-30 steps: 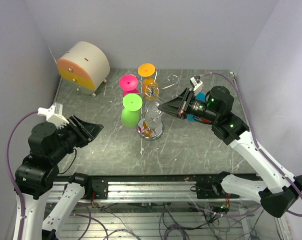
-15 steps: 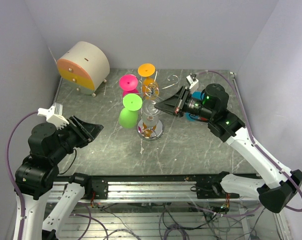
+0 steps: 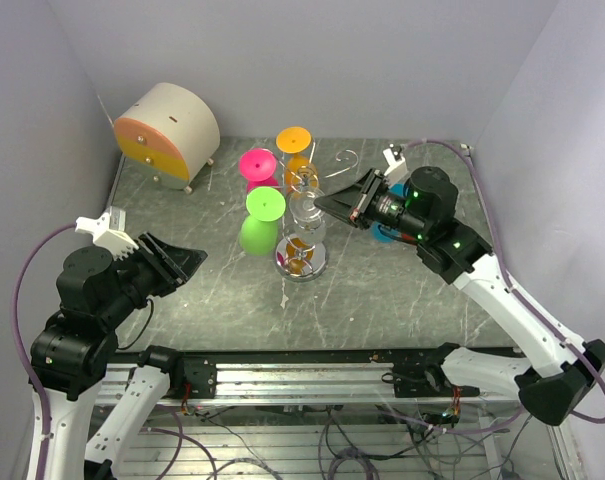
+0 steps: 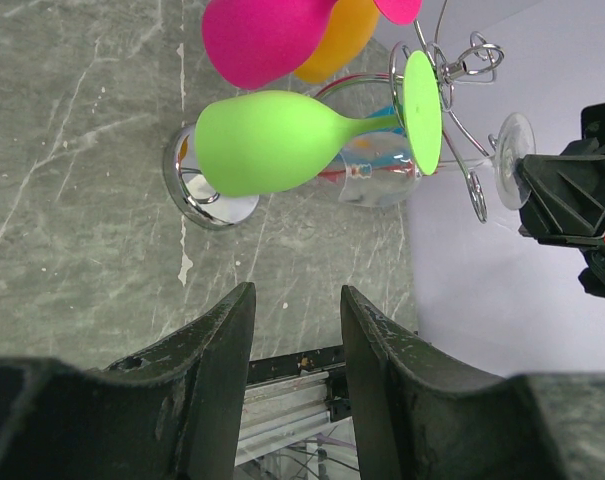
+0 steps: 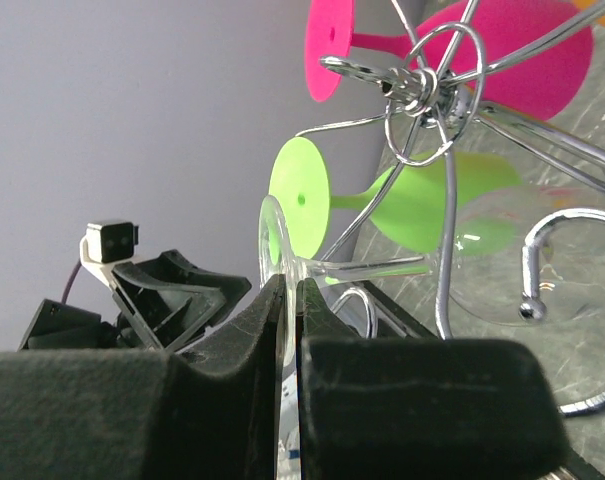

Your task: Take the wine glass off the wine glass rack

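Note:
The wine glass rack point(image 3: 300, 262) stands mid-table on its chrome base, wire arms around a central post point(image 5: 422, 95). A clear wine glass point(image 3: 307, 212) hangs bowl-down at the rack's right side. My right gripper point(image 3: 322, 203) is shut on the rim of its round foot point(image 5: 270, 235). The stem point(image 5: 377, 268) runs past a curled wire arm. Green point(image 3: 254, 237), pink point(image 3: 258, 163) and orange point(image 3: 294, 138) glasses also hang on the rack. My left gripper point(image 3: 187, 258) is open and empty, well left of the rack. It sees the green glass point(image 4: 272, 140) and the clear foot point(image 4: 512, 145).
A round beige drawer box with orange and yellow fronts point(image 3: 167, 130) stands at the back left. A blue object point(image 3: 387, 233) shows partly behind my right wrist. An empty wire arm of the rack is at the back. Walls close in on three sides.
My right gripper has shifted slightly towards the back, and the clear glass has shifted with it. My left arm has not moved.

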Available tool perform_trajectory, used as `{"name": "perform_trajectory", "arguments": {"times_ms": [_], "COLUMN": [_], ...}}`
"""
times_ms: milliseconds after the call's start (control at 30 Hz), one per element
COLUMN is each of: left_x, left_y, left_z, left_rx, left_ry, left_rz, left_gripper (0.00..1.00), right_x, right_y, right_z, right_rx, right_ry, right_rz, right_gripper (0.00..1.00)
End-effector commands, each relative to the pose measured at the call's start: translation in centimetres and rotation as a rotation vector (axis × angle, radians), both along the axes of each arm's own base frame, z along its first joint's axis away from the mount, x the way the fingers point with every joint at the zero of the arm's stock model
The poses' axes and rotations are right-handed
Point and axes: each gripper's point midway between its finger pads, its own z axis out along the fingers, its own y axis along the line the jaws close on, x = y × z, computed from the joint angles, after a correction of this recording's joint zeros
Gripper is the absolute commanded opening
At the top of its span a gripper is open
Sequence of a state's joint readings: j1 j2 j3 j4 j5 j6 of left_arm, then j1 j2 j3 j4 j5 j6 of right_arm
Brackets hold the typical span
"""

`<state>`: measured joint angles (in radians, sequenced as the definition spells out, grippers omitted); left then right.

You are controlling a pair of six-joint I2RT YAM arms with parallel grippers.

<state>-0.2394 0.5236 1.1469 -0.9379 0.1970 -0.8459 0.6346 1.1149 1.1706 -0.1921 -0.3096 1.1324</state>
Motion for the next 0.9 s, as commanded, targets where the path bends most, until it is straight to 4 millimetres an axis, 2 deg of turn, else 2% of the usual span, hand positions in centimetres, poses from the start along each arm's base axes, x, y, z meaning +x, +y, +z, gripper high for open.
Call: {"name": "perform_trajectory", "arguments": {"times_ms": [0, 100, 267, 467, 600, 733, 867], "left_x": [-0.1, 0.0, 0.1, 0.1, 0.0, 0.2, 0.7], "left_y": [0.1, 0.0, -0.2, -0.6, -1.2, -1.8, -2.5], "left_z": [0.7, 0.8, 1.0, 2.4, 3.9, 4.9, 5.6], "left_rx": [0.004, -0.001, -0.013, -0.034, -0.068, -0.095, -0.113], "left_ry": [-0.024, -0.025, -0.028, -0.044, -0.057, -0.070, -0.071], "left_rz": [0.002, -0.002, -0.008, -0.024, -0.054, -0.080, -0.108], "left_gripper": [0.50, 0.50, 0.50, 0.50, 0.50, 0.50, 0.50], "right_x": [-0.1, -0.5, -1.6, -3.1, -4.5, -5.3, -4.8], "right_y": [-2.4, -3.6, -4.5, -5.7, -6.8, -8.6, -10.2], "right_z": [4.2, 4.8, 5.1, 4.6, 5.1, 6.1, 7.4], "right_rx": [0.046, 0.042, 0.032, 0.003, -0.023, -0.104, -0.279], "right_ry": [-0.121, -0.131, -0.131, -0.111, -0.116, -0.173, -0.307], "right_rz": [-0.115, -0.156, -0.163, -0.163, -0.161, -0.189, -0.216], "right_gripper": [0.00, 0.00, 0.00, 0.00, 0.00, 0.00, 0.00]}}
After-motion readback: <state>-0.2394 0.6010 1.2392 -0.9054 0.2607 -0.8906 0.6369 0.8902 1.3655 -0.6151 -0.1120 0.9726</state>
